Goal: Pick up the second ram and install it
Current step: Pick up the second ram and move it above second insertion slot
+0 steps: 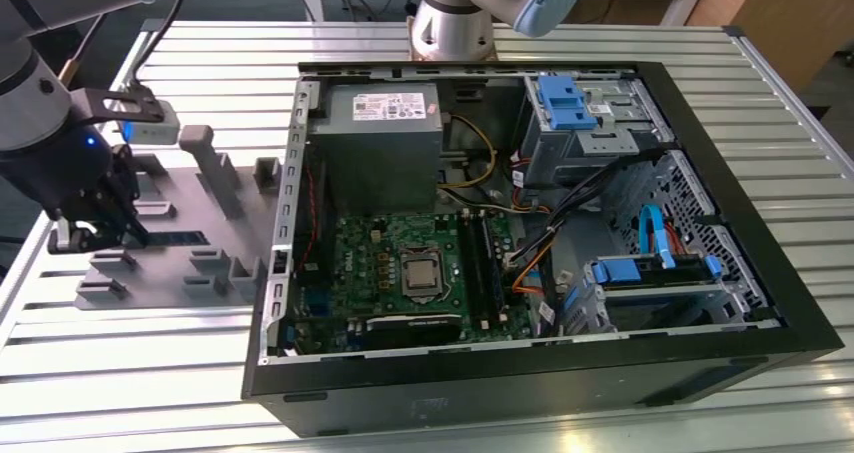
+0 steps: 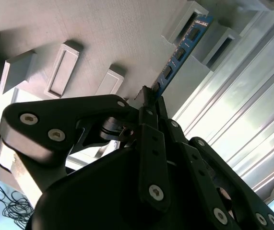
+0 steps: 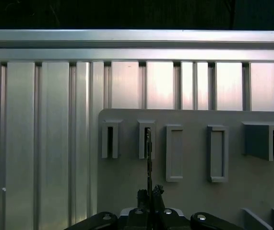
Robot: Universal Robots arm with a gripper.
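The grey-and-silver jointed robot arm [image 1: 461, 18] stood at the far side, and its dark wrist [image 1: 34, 113] was over at the exterior view's left, pointing straight down. Down low hung the black two-fingered gripper [image 1: 96, 235]. In both wrist views its fingers [image 2: 151, 120] were pressed together, pinching one end of the slim blue second ram [image 2: 180, 50].

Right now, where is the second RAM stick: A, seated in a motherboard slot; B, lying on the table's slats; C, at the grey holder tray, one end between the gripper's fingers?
C: in the second wrist view the second ram runs from the gripper out over the grey holder tray.
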